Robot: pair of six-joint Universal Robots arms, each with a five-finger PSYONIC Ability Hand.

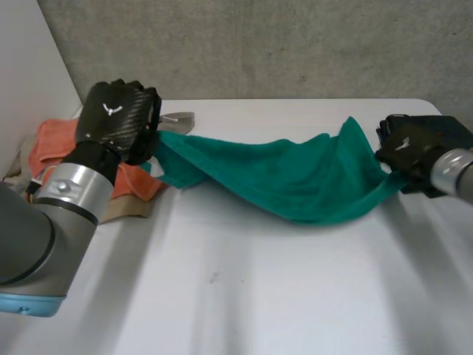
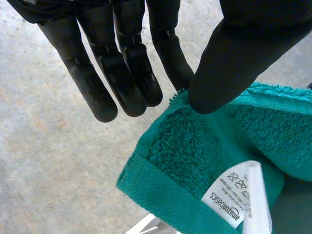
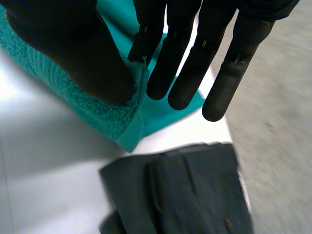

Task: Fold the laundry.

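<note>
Above the white table (image 1: 244, 296), a green towel (image 1: 295, 181) hangs slung between the two hands, its long axis running across the table from the robot's left to its right. The left hand (image 1: 117, 117) grips one end near a corner: in the left wrist view its thumb (image 2: 229, 63) presses the hem against one of the straight fingers (image 2: 122, 78), and a white label (image 2: 236, 195) hangs just below the pinch. The right hand (image 1: 414, 144) grips the opposite end likewise: in the right wrist view its thumb (image 3: 73, 53) pins the towel's edge against the nearest finger, the other fingers straight and off the cloth. The towel's middle sags and is partly twisted, and whether its lowest part touches the table cannot be told. An orange cloth (image 1: 52, 144) and a beige cloth (image 1: 126, 211) lie heaped beside the left arm, and a dark grey cloth (image 3: 180, 195) lies on the table under the right hand. Each hand sits at one end of the long axis, so neither is nearer the sagging middle. The step in hand is probably spreading the towel before a first fold. That calls for equal tension at both ends, since the twist may otherwise settle into the cloth as a crease.
</note>
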